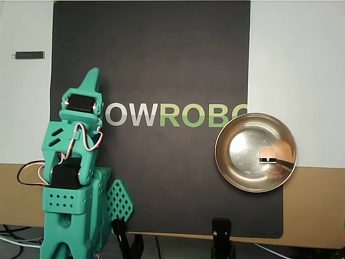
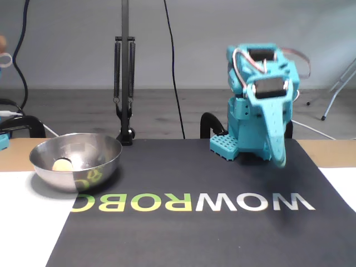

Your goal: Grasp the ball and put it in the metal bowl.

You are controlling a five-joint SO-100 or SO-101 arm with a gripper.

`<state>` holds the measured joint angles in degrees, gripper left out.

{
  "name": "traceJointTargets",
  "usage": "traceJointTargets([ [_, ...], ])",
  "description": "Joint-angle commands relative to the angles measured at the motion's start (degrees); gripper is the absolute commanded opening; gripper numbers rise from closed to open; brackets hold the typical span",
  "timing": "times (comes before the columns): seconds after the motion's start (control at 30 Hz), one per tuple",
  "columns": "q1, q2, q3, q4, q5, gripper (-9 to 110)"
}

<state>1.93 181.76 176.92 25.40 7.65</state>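
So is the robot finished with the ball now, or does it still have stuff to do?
It looks finished. The ball already sits inside the metal bowl, and the fixed view shows it there too. The gripper holds nothing; it hangs folded by the arm's base, far from the bowl, tip over the black mat. Nothing looks left except parking the arm.

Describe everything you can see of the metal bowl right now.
The metal bowl is a round, shallow, shiny steel dish with a wide rim and a flat, reflective bottom. It sits upright at the mat's edge, covering the end of the printed lettering, partly over the white sheet and the bare wood. The ball lies inside it, against the wall farthest from the arm in the overhead view. The gripper is well away; nothing else touches the bowl.
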Motion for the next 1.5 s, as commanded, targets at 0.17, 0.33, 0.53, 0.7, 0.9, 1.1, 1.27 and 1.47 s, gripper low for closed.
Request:
traceJointTargets([
  [0.17, 0.09, 8.53, 2.37, 5.19, -0.26, 0],
  [0.33, 0.18, 12.92, 2.29, 11.16, -0.26, 0],
  [0.53, 0.18, 13.89, 2.2, 15.73, -0.35, 0],
  [0.7, 0.09, 13.89, 2.2, 18.28, -2.72, 0],
  [0.9, 0.09, 13.89, 2.2, 21.97, -6.15, 0],
  [1.1, 0.09, 13.89, 2.2, 21.97, -6.5, 0],
  [1.27, 0.18, 13.89, 2.2, 21.97, -6.33, 0],
  [1.47, 0.18, 13.89, 2.2, 21.97, -6.5, 0],
])
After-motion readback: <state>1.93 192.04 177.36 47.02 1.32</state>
